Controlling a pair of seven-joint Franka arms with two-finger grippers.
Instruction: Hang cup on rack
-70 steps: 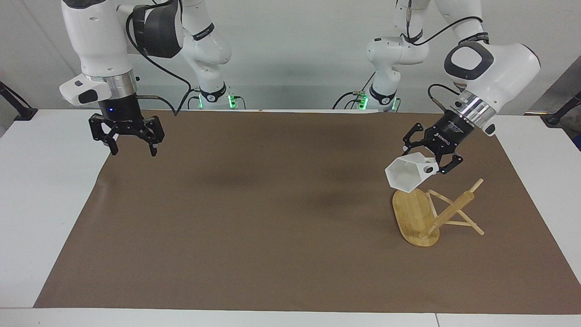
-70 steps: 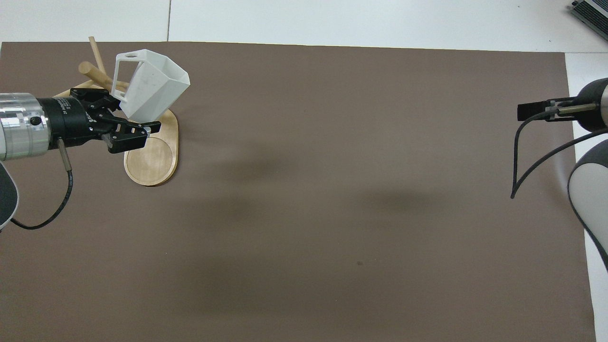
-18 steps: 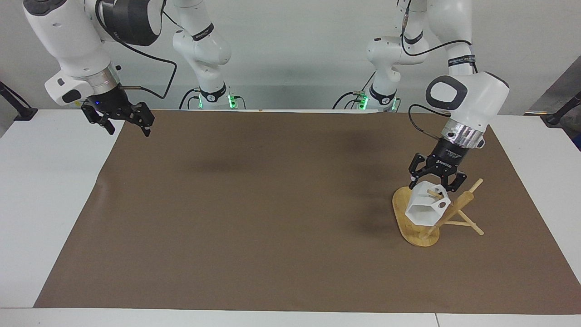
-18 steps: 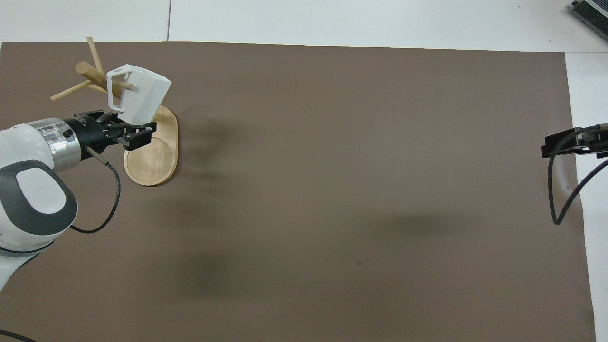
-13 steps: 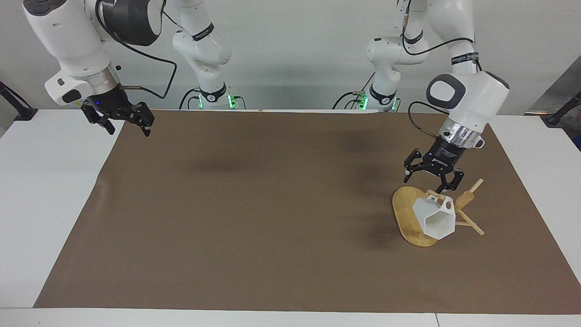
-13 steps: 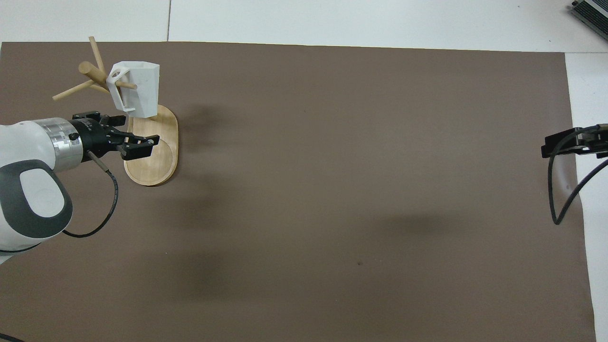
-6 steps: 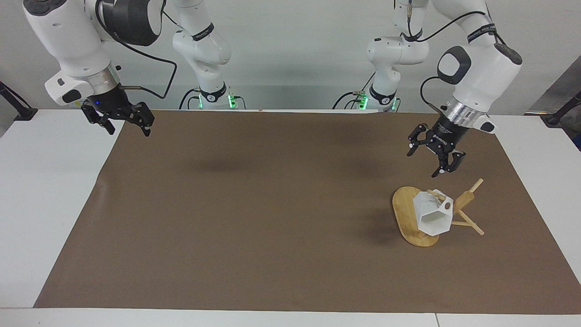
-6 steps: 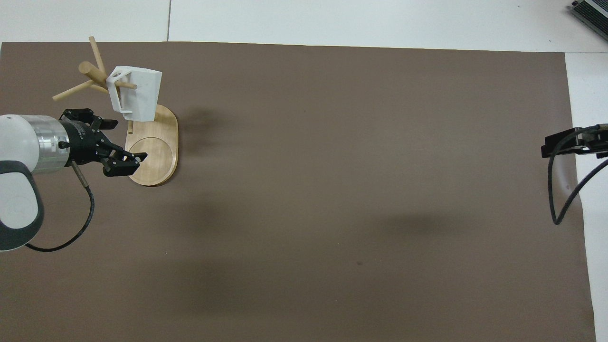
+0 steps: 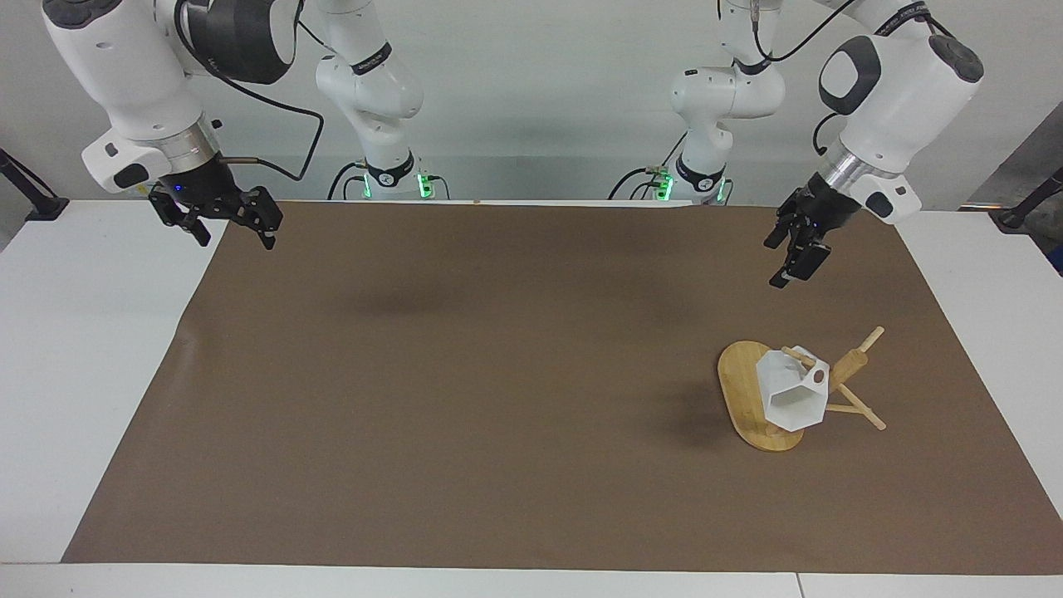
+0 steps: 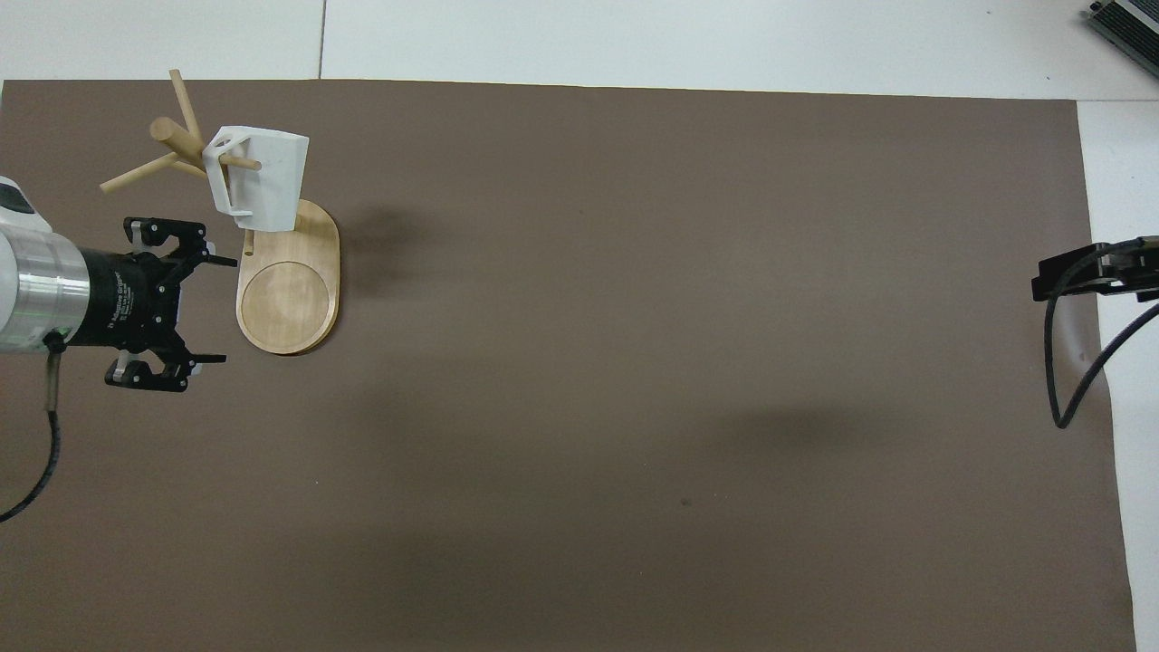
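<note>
The white faceted cup (image 9: 793, 394) hangs by its handle tab on a peg of the bamboo rack (image 9: 743, 390), mouth tilted down over the oval base. In the overhead view the cup (image 10: 263, 181) sits on the peg above the rack's base (image 10: 290, 299). My left gripper (image 9: 785, 262) is open and empty, raised over the mat beside the rack, clear of the cup; the overhead view shows its jaws spread wide (image 10: 222, 311). My right gripper (image 9: 237, 241) is open and empty, and waits over the mat's edge at the right arm's end.
A brown mat (image 9: 465, 390) covers most of the white table (image 9: 83, 349). The rack's other pegs (image 9: 864, 411) stick out toward the left arm's end of the table.
The left gripper let go of the cup, which swung and settled on the peg. The gripper then rose and drew back toward the robots. The right arm has moved a little.
</note>
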